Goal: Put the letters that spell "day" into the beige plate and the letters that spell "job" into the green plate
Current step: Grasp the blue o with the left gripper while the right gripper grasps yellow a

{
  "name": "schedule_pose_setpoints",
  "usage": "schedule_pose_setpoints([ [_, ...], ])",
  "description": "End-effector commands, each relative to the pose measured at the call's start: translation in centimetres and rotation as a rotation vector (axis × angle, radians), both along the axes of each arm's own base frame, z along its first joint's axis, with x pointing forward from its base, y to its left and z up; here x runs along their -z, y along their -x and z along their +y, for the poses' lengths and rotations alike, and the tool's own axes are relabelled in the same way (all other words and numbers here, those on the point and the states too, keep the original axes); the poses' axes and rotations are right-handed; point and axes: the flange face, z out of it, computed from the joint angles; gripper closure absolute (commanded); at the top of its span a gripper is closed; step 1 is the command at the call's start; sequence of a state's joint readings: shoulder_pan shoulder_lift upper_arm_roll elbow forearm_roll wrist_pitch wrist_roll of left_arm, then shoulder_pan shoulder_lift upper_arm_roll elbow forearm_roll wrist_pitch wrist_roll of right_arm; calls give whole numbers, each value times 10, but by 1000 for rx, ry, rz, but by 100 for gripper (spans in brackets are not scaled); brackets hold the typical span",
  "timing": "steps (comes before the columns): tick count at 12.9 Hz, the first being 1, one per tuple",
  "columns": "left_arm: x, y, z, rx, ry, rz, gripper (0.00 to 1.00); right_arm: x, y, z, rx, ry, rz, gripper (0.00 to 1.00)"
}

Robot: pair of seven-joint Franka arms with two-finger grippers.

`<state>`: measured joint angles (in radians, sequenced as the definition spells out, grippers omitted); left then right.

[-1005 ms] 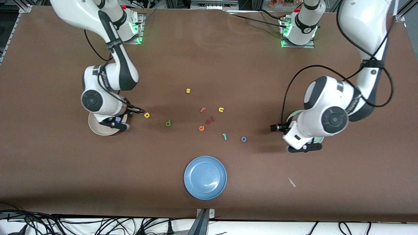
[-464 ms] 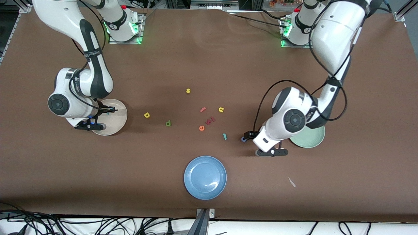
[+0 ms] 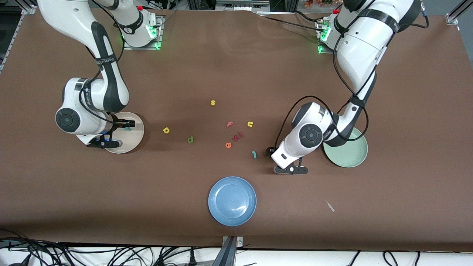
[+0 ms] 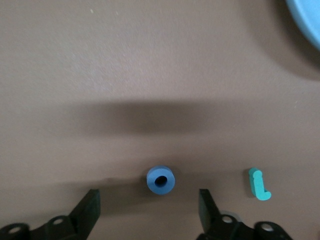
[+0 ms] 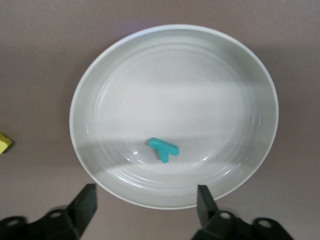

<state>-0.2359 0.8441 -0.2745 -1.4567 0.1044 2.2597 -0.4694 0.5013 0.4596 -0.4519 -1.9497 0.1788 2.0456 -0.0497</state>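
Wrist views only — left pincer spread around blue o; right pincer spread over y.

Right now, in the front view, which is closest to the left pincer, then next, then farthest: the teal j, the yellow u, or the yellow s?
From the left pincer:
1. Teal hook-shaped foam j, just beside it.
2. Yellow foam u, farther from the camera.
3. Yellow foam s, farthest, toward the bases.
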Motion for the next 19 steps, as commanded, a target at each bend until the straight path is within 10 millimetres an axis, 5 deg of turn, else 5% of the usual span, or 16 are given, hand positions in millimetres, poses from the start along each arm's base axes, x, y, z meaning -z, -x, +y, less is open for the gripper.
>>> schedule_pose_setpoints([
  [1,3,13,-17,4,-38,-14,28,-5,0,27,-38,-5,25,0],
  [5,17,10,-11,85,-120,-61,31,-13,0,52,-20,-11,-9,0],
  [8,17,6,-14,69,-92,-92,31,-14,-2,101,150,3,-104,0],
  [13,22,7,-13,69,-93,-89,33,-5,9,128,291,-64,-180,0],
  [15,22,7,-14,73,-95,-91,44,3,24,124,319,-77,-259,0],
  [17,20,6,-14,70,-92,-92,81,16,35,137,310,-84,-281,0],
  [19,20,6,-13,70,-93,-90,100,26,37,139,318,-78,-289,0],
])
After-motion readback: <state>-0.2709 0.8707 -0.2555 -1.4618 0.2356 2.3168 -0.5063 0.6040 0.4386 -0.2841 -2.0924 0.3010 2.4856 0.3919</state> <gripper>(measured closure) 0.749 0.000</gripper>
